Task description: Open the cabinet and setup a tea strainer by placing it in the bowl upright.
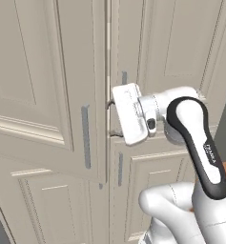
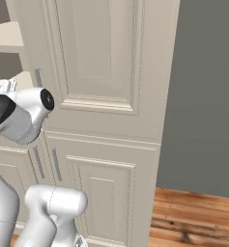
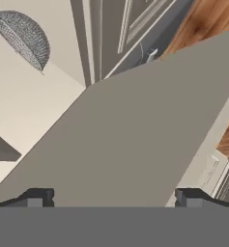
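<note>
The cabinet is tall and cream, with grey bar handles. Its upper left door stands ajar, swung out from the right door. My gripper is open, its tips in the gap at that door's free edge. In the hand view the gripper is wide open, and a flat beige door face spans the space just beyond the tips. Past it, the grey mesh tea strainer lies on a cream shelf inside. The bowl is out of view.
The cabinet's right side ends against a grey wall, with wooden floor below. Lower doors with grey handles are shut. An open shelf shows at the upper left of the right base view.
</note>
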You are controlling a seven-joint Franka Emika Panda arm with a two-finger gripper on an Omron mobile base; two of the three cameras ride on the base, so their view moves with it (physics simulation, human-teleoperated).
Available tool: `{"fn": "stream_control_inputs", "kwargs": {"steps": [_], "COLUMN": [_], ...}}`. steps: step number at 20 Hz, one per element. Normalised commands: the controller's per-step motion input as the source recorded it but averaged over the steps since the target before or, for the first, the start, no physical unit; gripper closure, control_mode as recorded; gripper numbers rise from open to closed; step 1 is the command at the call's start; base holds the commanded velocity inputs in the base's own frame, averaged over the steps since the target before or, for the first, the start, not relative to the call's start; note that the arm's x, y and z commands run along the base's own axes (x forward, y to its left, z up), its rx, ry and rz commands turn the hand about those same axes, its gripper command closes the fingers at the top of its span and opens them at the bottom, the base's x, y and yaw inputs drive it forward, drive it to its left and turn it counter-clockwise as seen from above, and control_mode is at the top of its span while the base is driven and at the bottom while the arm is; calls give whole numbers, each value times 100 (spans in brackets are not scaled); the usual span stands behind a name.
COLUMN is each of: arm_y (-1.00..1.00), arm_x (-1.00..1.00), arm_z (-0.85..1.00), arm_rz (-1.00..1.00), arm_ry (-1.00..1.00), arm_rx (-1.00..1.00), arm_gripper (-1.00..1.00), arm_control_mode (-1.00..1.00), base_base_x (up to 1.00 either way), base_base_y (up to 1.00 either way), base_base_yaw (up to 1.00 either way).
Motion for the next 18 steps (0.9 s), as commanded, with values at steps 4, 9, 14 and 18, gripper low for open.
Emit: {"fn": "stream_control_inputs", "kwargs": {"steps": [4,9,14,18], "arm_y": [9,18,44,53], "arm_x": [35,10,0,0], "arm_z": [0,-1,0,-1], "arm_rz": [-2,0,0,0], "arm_ry": [4,2,0,0], "arm_rx": [0,0,0,0], "arm_gripper": [-100,-100,-100,-100], "arm_control_mode": [-100,-100,-100,-100], "base_base_x": [0,0,0,0], "base_base_y": [0,0,0,0], "base_base_yaw": [0,0,0,0]}}
